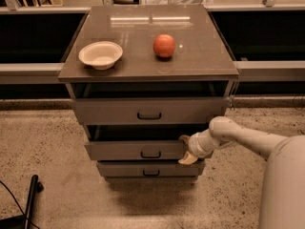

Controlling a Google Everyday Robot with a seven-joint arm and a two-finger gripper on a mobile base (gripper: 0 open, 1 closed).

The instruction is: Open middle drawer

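Observation:
The middle drawer (136, 150) is grey, with a small dark loop handle (150, 154). It stands pulled out a little, and a dark gap shows above its front. My gripper (186, 149) is at the right end of that front, reaching in from the right on a white arm (238, 137). Its fingers are apart, the upper one (184, 139) at the front's top edge and the lower tan one (187, 160) at its bottom edge. It is well to the right of the handle and holds nothing that I can see.
The top drawer (148, 109) also shows a gap above it, and the bottom drawer (151, 169) is the shortest. A white bowl (100, 55) and a red apple (164, 46) sit on the cabinet top (200, 56). A dark pole (29, 199) lies on the floor at the lower left.

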